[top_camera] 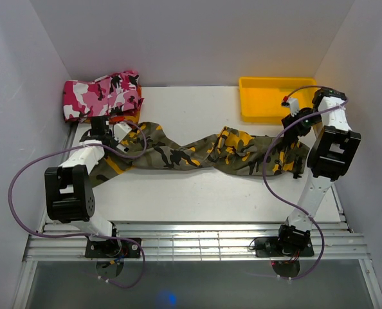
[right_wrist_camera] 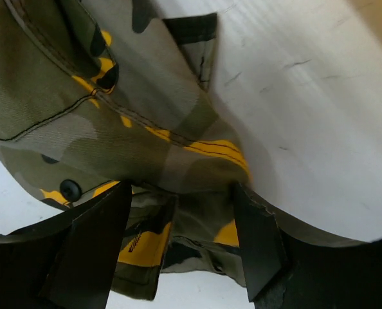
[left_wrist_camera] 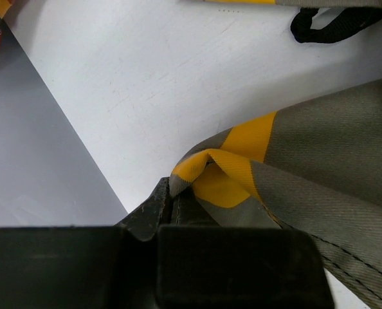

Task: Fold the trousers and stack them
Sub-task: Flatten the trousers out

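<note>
Status, as we see it:

- The trousers (top_camera: 197, 151) are strung out left to right across the middle of the desk (top_camera: 197, 199). They are twisted and bunched near the centre and not folded. One end is under the left arm and the other is under the right arm.
- The right end lies near the front wall of the yellow bin (top_camera: 271, 96). We can't tell from above whether cloth and bin touch.
- The left pincer (left_wrist_camera: 172, 203) is clamped on the trousers. In the left wrist view a fold of the edge is pinched right at the tips. An orange patch humps up there, and olive cloth runs off to the right over the white desk.
- The right pincer (right_wrist_camera: 175, 238) has its fingers (right_wrist_camera: 88, 251) well apart. Camo cloth is bunched between and beyond them, but we see neither pad pressing on it, so nothing is gripped on that side. A stitched seam with an orange streak and a black snap button show in the cloth just ahead of the fingers.
- The pink camo garment (top_camera: 98, 96) sits folded in the back left corner of the desk. A red-orange garment (top_camera: 128, 116) peeks out at its near edge.
- The left wrist hides the gap between that pile and the trousers' left end, so we can't call contact there.
</note>
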Controlling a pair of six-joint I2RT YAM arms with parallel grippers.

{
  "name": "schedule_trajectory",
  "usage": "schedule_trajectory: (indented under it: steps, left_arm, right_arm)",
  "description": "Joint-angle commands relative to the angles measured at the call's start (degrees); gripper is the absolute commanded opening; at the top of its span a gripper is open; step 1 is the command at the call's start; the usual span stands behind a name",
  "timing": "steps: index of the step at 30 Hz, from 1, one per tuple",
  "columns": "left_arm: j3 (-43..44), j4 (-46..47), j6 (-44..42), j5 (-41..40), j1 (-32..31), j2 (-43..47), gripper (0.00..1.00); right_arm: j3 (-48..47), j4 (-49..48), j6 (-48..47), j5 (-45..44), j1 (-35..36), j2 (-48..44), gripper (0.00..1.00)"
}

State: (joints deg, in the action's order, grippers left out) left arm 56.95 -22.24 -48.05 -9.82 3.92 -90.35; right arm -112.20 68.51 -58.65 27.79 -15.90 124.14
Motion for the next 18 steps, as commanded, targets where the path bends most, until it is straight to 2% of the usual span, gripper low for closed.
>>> schedule_trajectory:
  steps: [1,3,4,5,8,11,14,15,18]
  left_arm:
    - [0.7,0.4,1.5,1.2,0.0,0.7,0.0]
    - [1.1,-0.5,2.1,1.5,0.0,0.3,0.0]
    - [1.3,-0.9,3.0,1.6,0.0,0.2,0.0]
    - [1.8,-1.3,3.3,1.8,0.0,0.1,0.0]
    - [2.1,-2.3,4.2,1.9,0.0,0.6,0.0]
    - [1.9,-3.0,5.2,1.8,0.0,2.0,0.0]
    - [1.6,-3.5,6.4,1.7,0.3,3.9,0.0]
    - [1.8,-3.9,6.7,2.3,0.7,4.4,0.0]
    - [2.3,-6.5,7.8,5.4,2.2,6.6,0.0]
  right_arm:
    - [3.9,-0.6,-0.4,0.9,1.0,-2.0,0.7]
    - [4.8,-3.6,0.6,0.8,1.1,-1.4,0.67]
    - [4.4,-3.6,0.4,0.6,1.2,-0.7,0.6]
    - [3.8,-2.9,-0.1,0.6,1.5,-0.5,0.33]
    - [-0.6,-0.4,-1.3,1.9,1.2,-1.1,0.08]
    - [-3.5,0.5,-3.4,2.6,1.0,-5.6,0.08]
    - [-2.0,-1.7,-5.9,2.5,0.7,-12.9,0.08]
    - [-0.4,-4.2,-8.1,2.3,0.6,-15.2,0.08]
    - [13.9,-12.0,-13.0,-0.4,0.6,-26.4,0.08]
